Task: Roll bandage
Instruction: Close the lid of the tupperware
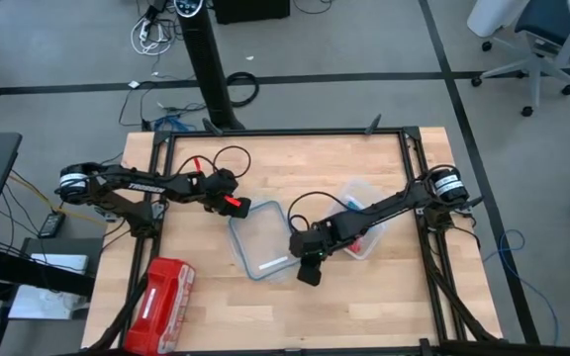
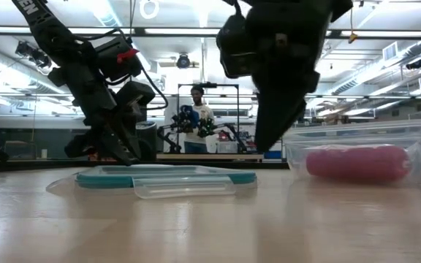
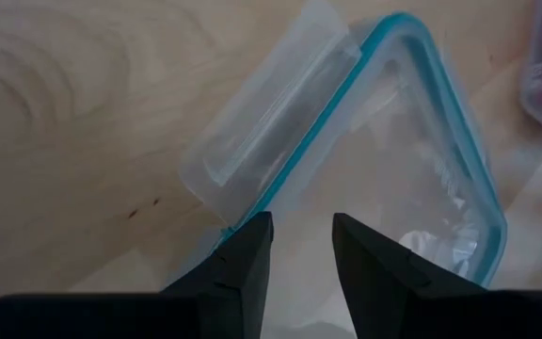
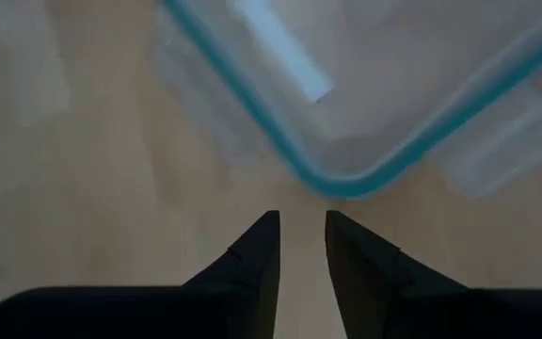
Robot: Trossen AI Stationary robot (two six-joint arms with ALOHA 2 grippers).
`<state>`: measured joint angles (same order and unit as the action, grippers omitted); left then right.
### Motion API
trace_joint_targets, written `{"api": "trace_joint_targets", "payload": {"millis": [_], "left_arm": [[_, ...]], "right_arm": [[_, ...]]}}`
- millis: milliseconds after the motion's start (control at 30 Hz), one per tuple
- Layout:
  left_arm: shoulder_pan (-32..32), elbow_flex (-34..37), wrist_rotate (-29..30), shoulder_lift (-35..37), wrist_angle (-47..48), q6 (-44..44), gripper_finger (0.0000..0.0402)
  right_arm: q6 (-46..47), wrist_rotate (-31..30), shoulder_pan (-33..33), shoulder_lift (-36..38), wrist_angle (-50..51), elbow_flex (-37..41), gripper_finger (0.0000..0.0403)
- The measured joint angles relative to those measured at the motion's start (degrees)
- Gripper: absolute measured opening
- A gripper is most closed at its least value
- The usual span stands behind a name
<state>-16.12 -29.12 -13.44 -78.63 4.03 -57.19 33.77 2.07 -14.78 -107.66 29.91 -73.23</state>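
- Two grippers worked close to one clear lid [image 1: 258, 240] with a teal rim, which lay flat near the middle of the counter [image 1: 364, 307].
- The left gripper [image 3: 299, 247] hung low over the lid's edge at its upper left corner in the high view; its fingers [image 3: 247, 254] stood slightly spread with a narrow gap and held nothing.
- In the left wrist view, a clear snap flap [image 3: 271, 113] of the lid stuck out onto the wood just beyond those fingers.
- The right gripper [image 4: 299, 247] sat just off the lid's opposite end, over bare wood; its fingers [image 4: 252, 254] were also a little apart, pinching nothing, with their tips near the lid's rounded teal corner [image 4: 346, 184].
- In the high view the right gripper [image 1: 310, 269] showed at the lid's lower right, the left gripper [image 1: 228, 201] at its upper left.
- A pale strip [image 1: 272, 264] lay on the lid's surface near the right gripper.
- Behind the right arm stood a clear container [image 2: 357, 153] with pink-red rolls [image 2: 357, 162] inside it, just beside the lid.
- A red plastic-wrapped pack [image 1: 163, 295] lay well apart, toward the counter's near left edge.
- The blue bandage could be seen in the high view, inside the clear container with the rolls.
- In the low view a person [image 2: 196, 117] stood far back in the room.
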Motion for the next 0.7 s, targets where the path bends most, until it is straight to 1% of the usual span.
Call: {"api": "trace_joint_targets", "payload": {"millis": [267,433,567,700], "left_arm": [[0.00,0.02,-0.31,-0.02,-0.47,-0.51,0.0126],[-0.40,0.15,-3.33,0.15,-1.61,-1.66,0.0126],[-1.78,0.17,-4.13,2.12,-1.52,-1.72,0.0126],[-3.61,0.17,-4.15,4.31,0.31,-1.39,0.0126]], "right_arm": [[-4.65,-1.18,2.87,-0.02,-5.68,0.63,0.0087],[-5.61,-0.84,4.32,-0.02,-5.97,0.63,0.0087],[-6.17,1.18,4.80,-0.02,-6.59,0.63,0.0087],[-7.70,0.59,4.65,-0.02,-6.44,0.65,0.0087]]}}
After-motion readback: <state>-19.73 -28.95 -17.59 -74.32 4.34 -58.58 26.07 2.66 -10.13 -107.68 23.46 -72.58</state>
